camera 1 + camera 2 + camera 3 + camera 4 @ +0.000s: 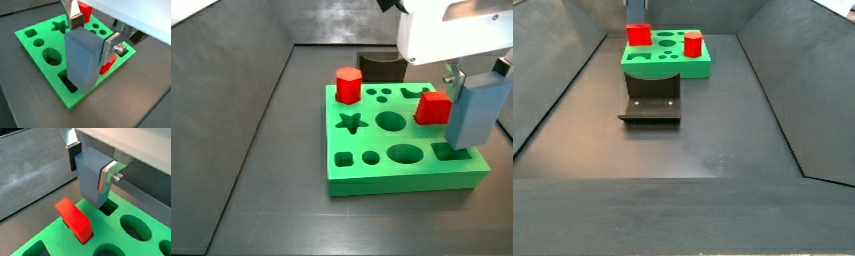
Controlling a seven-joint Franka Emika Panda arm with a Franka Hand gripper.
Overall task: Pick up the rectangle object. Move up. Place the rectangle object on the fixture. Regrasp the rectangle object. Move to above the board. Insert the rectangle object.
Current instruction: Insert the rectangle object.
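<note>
- Side view: gripper low over the right, near corner of the green board, clamped on the upper part of the grey-blue block.
- Block upright, lower end still above the board, not yet in the rectangular slot at that corner.
- Wrist view: silver fingers pressed flat on opposite faces of the block, so jaws narrow and holding it.
- Same view: foot of the block hovering over the slot near the board's corner, part of the opening left uncovered beside it.
- Wrist view from the opposite side: block held above the board by the slot, gripper around its top, red piece lying on the board just beside.
- Two red pieces seated on the board: a hexagonal one at the far left corner, a cube close to the block.
- Dark holder empty, on the floor near the board; only the gripper's fingertips in sight at the top edge in this side view.
- Judgement: pick-up, rest on the holder, regrasp and carry over the board look done.
- Left to do: lower into the slot, then release and lift away.
</note>
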